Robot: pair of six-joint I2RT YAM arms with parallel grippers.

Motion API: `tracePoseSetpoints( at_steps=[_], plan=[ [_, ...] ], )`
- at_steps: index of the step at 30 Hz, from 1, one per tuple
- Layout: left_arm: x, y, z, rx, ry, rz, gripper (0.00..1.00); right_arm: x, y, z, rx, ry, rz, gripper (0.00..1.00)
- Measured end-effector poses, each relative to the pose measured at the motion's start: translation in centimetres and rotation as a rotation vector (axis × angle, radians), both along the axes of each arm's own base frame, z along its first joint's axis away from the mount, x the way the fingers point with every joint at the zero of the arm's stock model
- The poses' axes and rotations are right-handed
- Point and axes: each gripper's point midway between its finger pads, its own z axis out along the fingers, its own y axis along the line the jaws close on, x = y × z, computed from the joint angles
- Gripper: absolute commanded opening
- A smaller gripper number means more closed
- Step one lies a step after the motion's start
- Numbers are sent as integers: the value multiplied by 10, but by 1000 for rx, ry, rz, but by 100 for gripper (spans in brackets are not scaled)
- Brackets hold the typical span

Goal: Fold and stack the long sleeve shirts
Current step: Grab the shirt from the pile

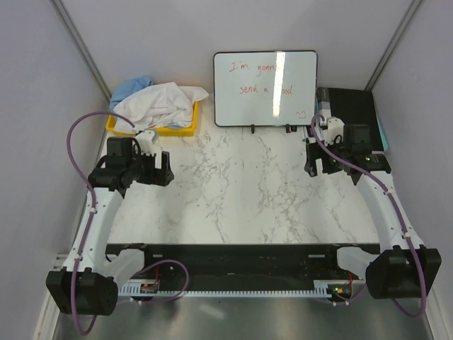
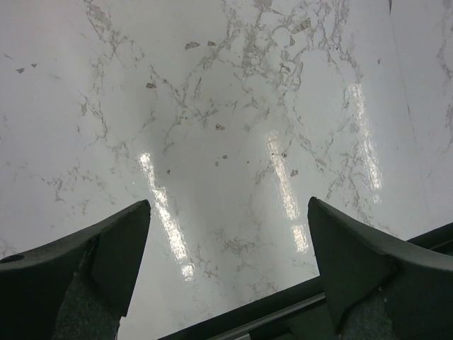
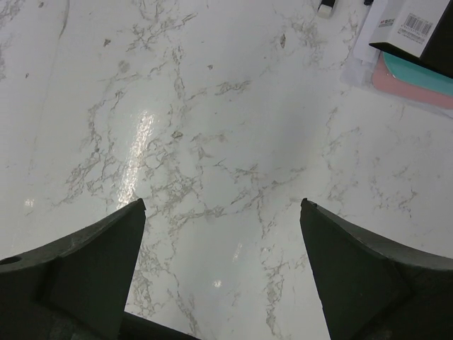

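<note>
**Writing.** Whiteboard (image 1: 265,88), upright at the far edge of the marble surface (image 1: 241,198). We read red handwriting, "I'm gonn…" over "send a …ood". A stripe of glare hides the middle letters. A small red mark sits in its lower right corner.

**Labels.** Black box (image 3: 417,25), right of the whiteboard, carries a white barcode label. We cannot read its print. The frame edge cuts the box off.

**Shirts.** White shirt (image 1: 159,105), crumpled and unfolded, is heaped in the yellow bin (image 1: 177,129) just left of the whiteboard. It spills over the bin's rim. Light blue shirt (image 1: 131,87) lies further left of the whiteboard, mostly hidden behind the white one.

**Other things.** Pink and teal sheets (image 3: 417,81) lie under the black box and are partly covered by it.

**Arms.** Left fingers (image 2: 106,262) are spread apart with nothing between them, over bare marble in front of and left of the whiteboard. Right fingers (image 3: 354,262) are likewise spread and hold nothing, in front of and right of the whiteboard.
</note>
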Motion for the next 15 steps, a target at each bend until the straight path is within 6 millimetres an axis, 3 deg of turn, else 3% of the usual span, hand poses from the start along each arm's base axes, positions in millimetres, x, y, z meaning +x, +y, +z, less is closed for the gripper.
tracePoseSetpoints(
  at_steps=[5, 8, 11, 15],
  plan=[
    [7, -2, 15, -4, -15, -12, 99, -3, -3, 6, 22, -21, -7, 98],
    [29, 0, 35, 8, -38, -10, 99, -4, -5, 7, 31, -23, -13, 98],
    [69, 6, 61, 39, -74, 13, 100, -5, -4, 5, 42, -14, -6, 98],
    [151, 19, 98, 77, -157, 61, 99, -6, 1, -2, 65, 22, 16, 98]
  ],
)
